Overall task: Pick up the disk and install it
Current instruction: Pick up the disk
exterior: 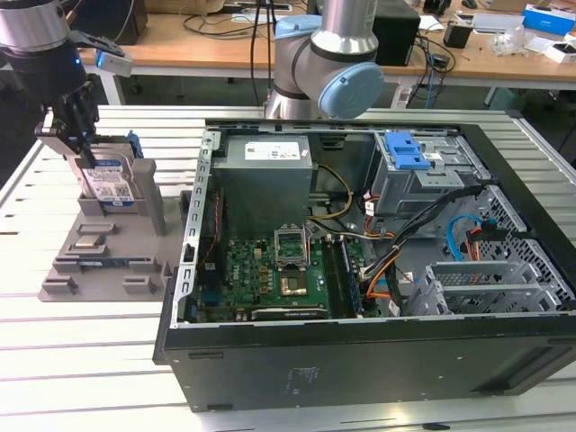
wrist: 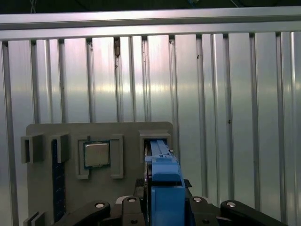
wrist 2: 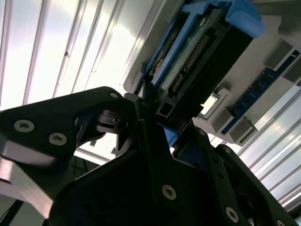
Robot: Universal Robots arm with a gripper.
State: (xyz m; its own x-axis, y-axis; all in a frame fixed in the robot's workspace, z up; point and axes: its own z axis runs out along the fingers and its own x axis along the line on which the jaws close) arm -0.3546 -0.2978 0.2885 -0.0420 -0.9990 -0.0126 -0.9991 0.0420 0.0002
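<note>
The disk [exterior: 112, 184], silver with a blue-and-white label and blue rails, stands on edge in a slot of the grey holder [exterior: 151, 198] at the exterior view's left. My gripper [exterior: 79, 135] comes down on its upper end and is shut on it. In the first wrist view the disk's blue rail [wrist: 165, 181] runs between the black fingers [wrist: 143, 188], pressed on both sides. The second wrist view shows the disk's connector edge [wrist 2: 197, 54] just beyond my gripper [wrist 2: 162, 125].
The open computer case [exterior: 360, 360] lies at the exterior view's right, with a motherboard [exterior: 270, 270], a grey power-supply box [exterior: 267, 175], loose cables and a drive cage holding a blue bracket [exterior: 405, 148]. The holder also carries a processor chip [wrist: 97, 154] and a memory stick [wrist: 57, 179].
</note>
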